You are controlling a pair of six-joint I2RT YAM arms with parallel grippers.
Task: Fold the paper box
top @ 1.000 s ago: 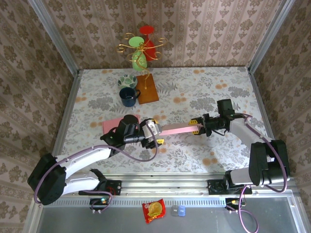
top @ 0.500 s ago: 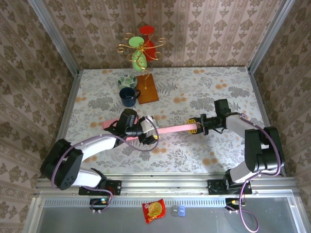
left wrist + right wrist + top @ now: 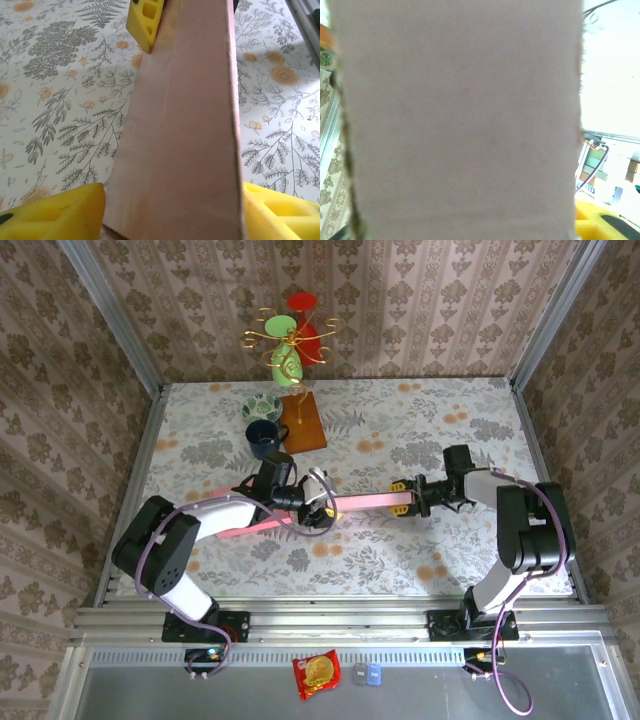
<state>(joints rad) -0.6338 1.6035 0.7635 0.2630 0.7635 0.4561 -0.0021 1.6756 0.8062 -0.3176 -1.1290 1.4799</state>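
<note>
Evidently the paper box [image 3: 365, 504], a flat pink strip of thin matte card with crisp straight edges, is being stretched across the patterned bench [image 3: 420, 420] with its long axis running left to right. Its left part is being closed on by the left gripper [image 3: 318, 508], and in the left wrist view the blocky yellow fingers [image 3: 55, 215] are being held wide apart on either side of the card. Its right end is being clamped by the right gripper [image 3: 403, 497]. With one gripper at each end, any fold is being judged to turn on that shared axis.

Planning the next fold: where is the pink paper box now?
In the top view, the pink paper box stretches across mid-table from the left gripper to the right gripper, nearer the arms than the blue mug.
</note>
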